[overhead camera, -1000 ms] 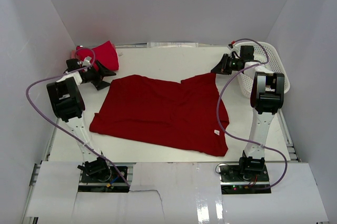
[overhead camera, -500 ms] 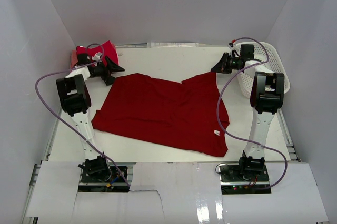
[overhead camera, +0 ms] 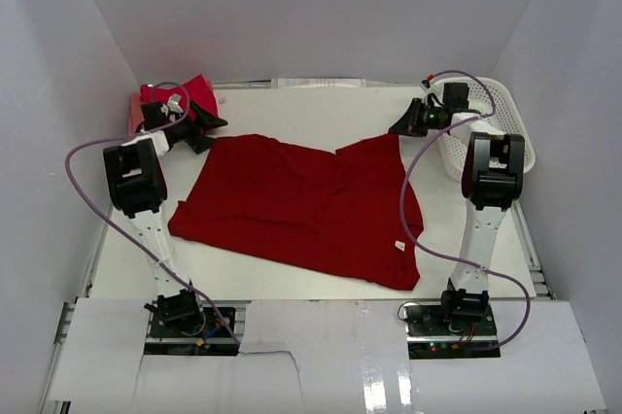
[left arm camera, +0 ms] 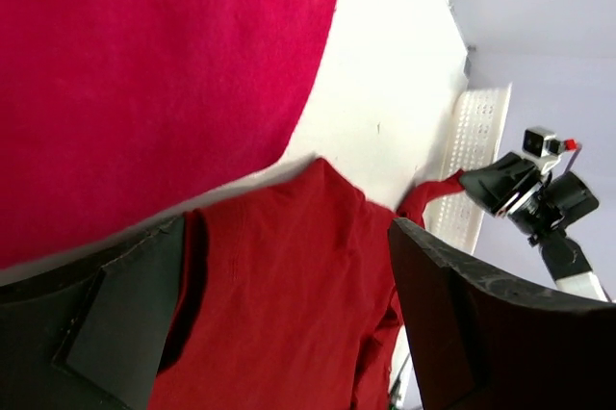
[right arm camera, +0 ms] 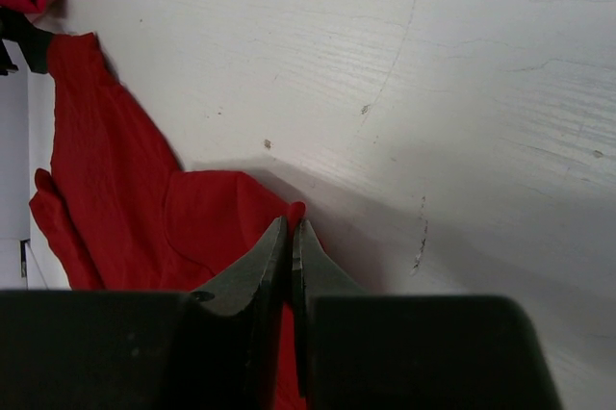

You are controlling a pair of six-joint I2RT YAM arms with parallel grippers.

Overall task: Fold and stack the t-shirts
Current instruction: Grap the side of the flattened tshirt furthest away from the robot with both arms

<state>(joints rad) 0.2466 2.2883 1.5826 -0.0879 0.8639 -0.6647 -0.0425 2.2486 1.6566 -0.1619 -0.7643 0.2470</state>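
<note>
- The dark red t-shirt [overhead camera: 301,210] lies spread in the middle of the worktop [overhead camera: 311,108], a little creased. We judge that the step in hand is to flatten it before the first fold.
- The right pincer [right arm camera: 290,232] is closed tight on the far right corner of this shirt.
- The left pincer [left arm camera: 289,314] is wide open over the far left corner and holds nothing. Next it should come down and close on that corner, so that both arms can pull the cloth taut.
- Farther back, a pink shirt [overhead camera: 190,95] lies in the far left corner, and a white basket [overhead camera: 501,103] stands at the far right.
</note>
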